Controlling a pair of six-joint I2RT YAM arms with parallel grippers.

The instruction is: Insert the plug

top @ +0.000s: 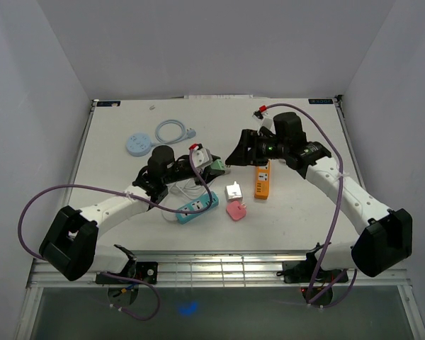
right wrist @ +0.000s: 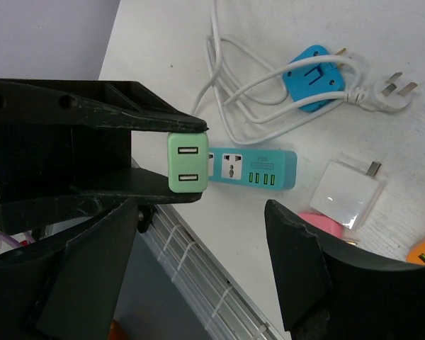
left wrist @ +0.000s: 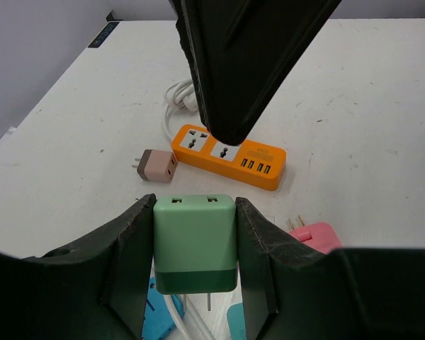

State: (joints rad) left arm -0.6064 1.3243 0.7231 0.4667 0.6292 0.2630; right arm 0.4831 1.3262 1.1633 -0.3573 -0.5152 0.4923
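My left gripper [top: 207, 160] is shut on a light green USB charger plug [top: 217, 165] and holds it in the air over the table's middle. In the left wrist view the plug [left wrist: 195, 244] sits between both fingers, its two prongs pointing down. My right gripper [top: 235, 152] is open and empty, close in front of the plug; its wrist view shows the plug [right wrist: 188, 163] just above its spread fingers [right wrist: 297, 262]. An orange power strip [top: 262, 180] lies right of the plug. A teal power strip [top: 197, 205] lies below it and also shows in the right wrist view [right wrist: 253, 170].
A white adapter [top: 234, 191] and a pink adapter [top: 236, 210] lie between the strips. A brownish adapter [left wrist: 158, 165] lies by the orange strip [left wrist: 229, 156]. A blue plug adapter under a white cable [right wrist: 315, 78], a round blue socket [top: 138, 144] and a coiled cable [top: 171, 131] lie further off.
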